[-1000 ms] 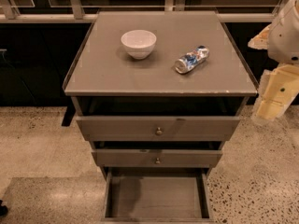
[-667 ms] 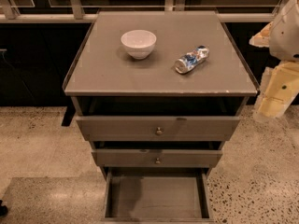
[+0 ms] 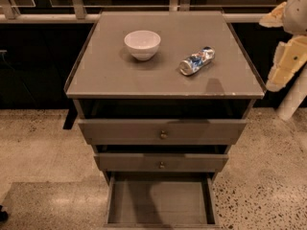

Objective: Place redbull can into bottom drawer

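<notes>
Right of redbull can (image 3: 196, 60): gripper (image 3: 287, 63)

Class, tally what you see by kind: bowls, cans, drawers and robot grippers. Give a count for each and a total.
Bowls: 1, the white bowl
Cans: 1, the redbull can, lying on its side
Drawers: 3, the top drawer, the middle drawer, the bottom drawer pulled open
Grippers: 1, the gripper at the view's right edge
Total: 6

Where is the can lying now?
The can lies on its side on the cabinet top, right of the white bowl; the gripper hangs beyond the cabinet's right edge.
</notes>
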Controlling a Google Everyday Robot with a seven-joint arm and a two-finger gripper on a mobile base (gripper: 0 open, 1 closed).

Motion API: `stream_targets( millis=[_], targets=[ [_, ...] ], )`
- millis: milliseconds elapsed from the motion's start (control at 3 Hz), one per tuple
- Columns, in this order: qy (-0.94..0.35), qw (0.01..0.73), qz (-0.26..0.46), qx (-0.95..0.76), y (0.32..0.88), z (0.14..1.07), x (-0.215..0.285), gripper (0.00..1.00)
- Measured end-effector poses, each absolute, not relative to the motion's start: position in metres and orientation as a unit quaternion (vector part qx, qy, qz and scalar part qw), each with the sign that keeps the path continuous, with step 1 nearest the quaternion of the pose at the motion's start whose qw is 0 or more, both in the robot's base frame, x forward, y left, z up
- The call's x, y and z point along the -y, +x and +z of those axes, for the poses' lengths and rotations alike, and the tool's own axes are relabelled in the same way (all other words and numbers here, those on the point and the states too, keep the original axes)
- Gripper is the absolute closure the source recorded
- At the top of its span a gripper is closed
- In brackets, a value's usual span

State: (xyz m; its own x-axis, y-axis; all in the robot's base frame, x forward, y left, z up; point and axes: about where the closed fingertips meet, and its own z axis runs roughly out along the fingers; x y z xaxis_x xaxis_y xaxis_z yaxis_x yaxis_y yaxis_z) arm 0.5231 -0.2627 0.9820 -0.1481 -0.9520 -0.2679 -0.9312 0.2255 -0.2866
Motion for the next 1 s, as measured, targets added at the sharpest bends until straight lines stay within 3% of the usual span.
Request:
stream_targets(
  millis=[1000],
  targets=[
    [-0.677, 0.260, 0.044, -0.687, 0.673, 0.931, 0.223, 0.00]
  ],
)
